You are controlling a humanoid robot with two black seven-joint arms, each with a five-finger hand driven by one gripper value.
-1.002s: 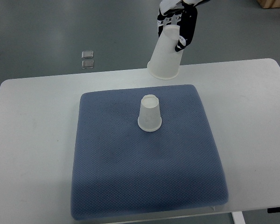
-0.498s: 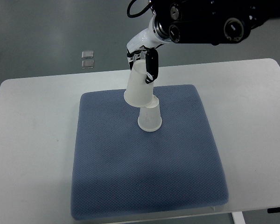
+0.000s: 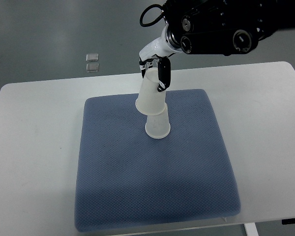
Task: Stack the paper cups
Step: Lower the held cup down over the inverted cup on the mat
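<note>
I see the right hand [image 3: 155,69] gripping the upper cup [image 3: 152,96] near its closed end, fingers [image 3: 163,76] pinched on the wall. This cup is upside down, and its open rim is already over the top of the lower cup [image 3: 157,125], which stands upside down near the middle of the pad [image 3: 137,187]. The upper cup leans: its closed end is tilted away and to the right of its rim, so the two long axes do not match. I judge I must bring the hand over the lower cup, straighten, then push down. The left hand is not visible.
</note>
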